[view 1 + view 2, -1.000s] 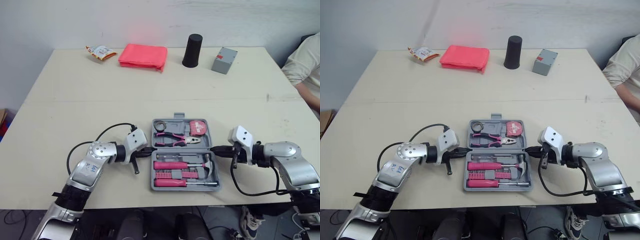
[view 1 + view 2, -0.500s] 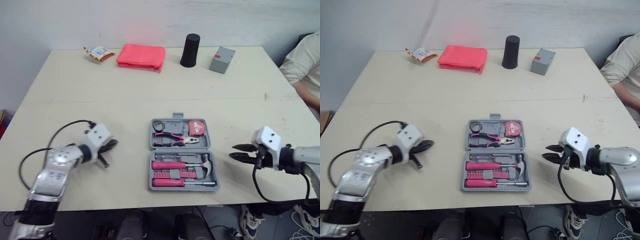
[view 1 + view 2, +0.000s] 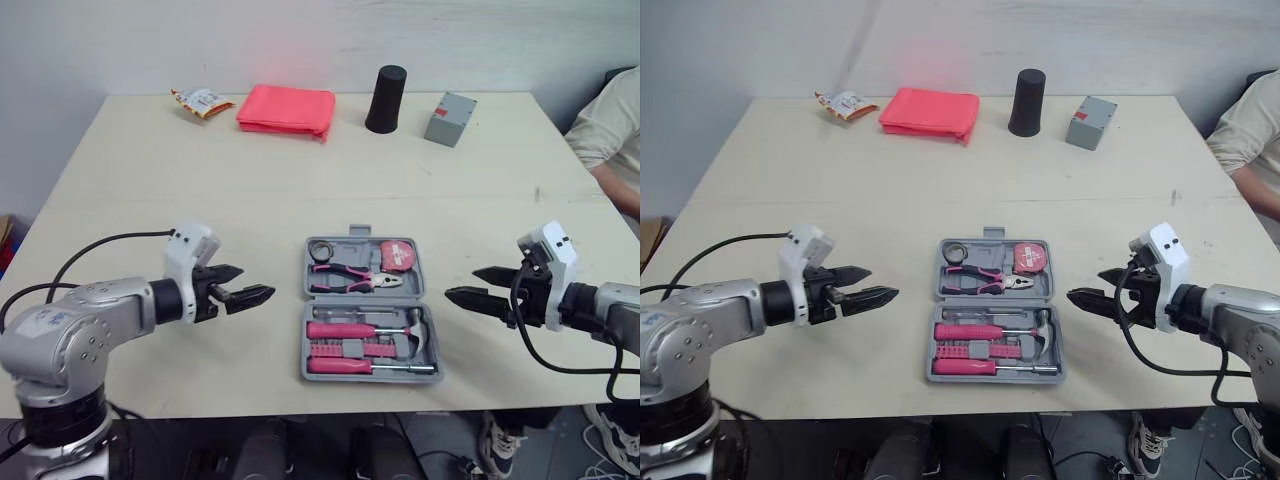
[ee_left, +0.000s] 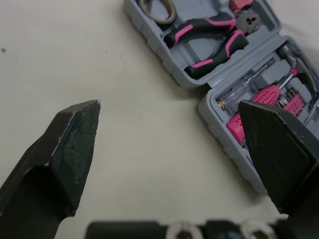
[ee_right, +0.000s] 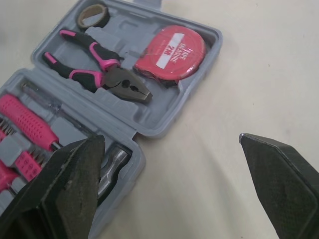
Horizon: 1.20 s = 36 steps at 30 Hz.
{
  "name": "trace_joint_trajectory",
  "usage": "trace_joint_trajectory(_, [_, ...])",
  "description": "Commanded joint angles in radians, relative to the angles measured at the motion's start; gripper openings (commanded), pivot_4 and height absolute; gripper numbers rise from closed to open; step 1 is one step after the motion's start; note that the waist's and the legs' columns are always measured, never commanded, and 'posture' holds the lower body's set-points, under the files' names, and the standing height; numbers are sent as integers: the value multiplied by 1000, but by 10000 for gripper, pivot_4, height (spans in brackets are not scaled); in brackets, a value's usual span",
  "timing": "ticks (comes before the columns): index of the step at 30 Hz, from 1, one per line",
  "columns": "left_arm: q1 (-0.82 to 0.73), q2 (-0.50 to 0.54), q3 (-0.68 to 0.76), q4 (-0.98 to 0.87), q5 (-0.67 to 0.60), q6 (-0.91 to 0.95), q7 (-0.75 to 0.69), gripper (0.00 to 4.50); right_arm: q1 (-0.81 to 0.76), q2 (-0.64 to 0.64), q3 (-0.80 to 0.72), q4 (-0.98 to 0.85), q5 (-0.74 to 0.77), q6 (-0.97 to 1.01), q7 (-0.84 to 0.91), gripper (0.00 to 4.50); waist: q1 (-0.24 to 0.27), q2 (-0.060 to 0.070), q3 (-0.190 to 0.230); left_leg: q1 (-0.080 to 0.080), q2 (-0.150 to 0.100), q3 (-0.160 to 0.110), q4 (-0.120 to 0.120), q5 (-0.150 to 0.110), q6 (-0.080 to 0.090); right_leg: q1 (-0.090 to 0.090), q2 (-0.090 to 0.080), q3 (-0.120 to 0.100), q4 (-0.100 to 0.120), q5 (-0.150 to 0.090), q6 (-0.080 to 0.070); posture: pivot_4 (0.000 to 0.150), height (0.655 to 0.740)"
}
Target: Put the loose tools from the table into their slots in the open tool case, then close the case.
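Note:
The grey tool case [image 3: 304, 345] lies open and flat near the table's front edge. In its far half sit a roll of tape [image 3: 320, 249], pink-handled pliers [image 3: 355, 277] and a pink tape measure [image 3: 397, 255]. The near half holds a pink screwdriver [image 3: 340, 330], a hammer [image 3: 417, 330] and small bits. My left gripper [image 3: 257, 281] hovers open a short way left of the case, pointing at it, with nothing between its fingers [image 4: 65, 144]. My right gripper [image 3: 460, 283] stands open just right of the case, also holding nothing, with its fingers [image 5: 75, 174] apart.
Along the far edge lie a snack packet [image 3: 200, 101], a folded red cloth [image 3: 286, 109], a black cup [image 3: 386, 99] and a grey box [image 3: 449, 119]. A person's sleeve [image 3: 610, 120] shows at the right edge. Bare tabletop [image 3: 330, 190] stretches between the case and those things.
Both grippers were shut with their tips against the case's sides at its hinge. They have pulled outward, away from the case, and opened wide.

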Motion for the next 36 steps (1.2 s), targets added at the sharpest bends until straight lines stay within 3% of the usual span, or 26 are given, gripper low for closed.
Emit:
trace_joint_trajectory(1, [-51,-61,-63,54,36,19,83,44193,-104,81,-21,49,35,125,-111,45000,0,0,0,0,0,1,0,0,-1,-1,1,0,1,0,0,1500,7361])
trace_joint_trajectory(8, [-162,-193,-140,223,107,-47,175,44193,-262,200,49,177,-46,160,-255,45000,1,-1,0,-3,0,3,0,3,-1,-7,2,3,4,0,0,1500,7361])
trace_joint_trajectory(15, [-179,-235,-140,290,118,-85,192,44193,-270,225,132,187,-61,166,-259,45000,-1,-1,1,-4,1,7,0,4,-1,-9,2,6,9,0,0,1500,7361])
trace_joint_trajectory(19, [-176,-248,-155,302,122,-110,199,33119,-269,239,125,189,-65,169,-271,33708,-1,-1,1,-3,1,8,0,3,-1,-10,2,8,9,0,0,1500,7361])
trace_joint_trajectory(21, [-171,-245,-170,304,123,-114,202,24127,-265,234,132,180,-69,169,-271,23473,-1,-1,1,-3,1,9,0,3,-1,-10,2,8,9,0,0,1500,7361])
trace_joint_trajectory(22, [-168,-246,-172,305,124,-115,205,23569,-263,232,136,176,-69,170,-271,18366,-1,-1,1,-3,1,9,0,3,-1,-11,2,9,9,0,0,1500,7361])
trace_joint_trajectory(34, [-150,-245,-197,299,124,-146,205,23569,-266,209,178,188,-94,152,-256,18366,-1,-1,1,-3,1,13,-1,3,-1,-14,2,13,9,0,0,1500,7361])
trace_joint_trajectory(36, [-144,-247,-197,297,120,-156,202,18397,-266,211,181,188,-96,151,-256,12953,-1,-1,1,-3,1,13,-1,3,-1,-15,2,14,9,0,0,1500,7361])
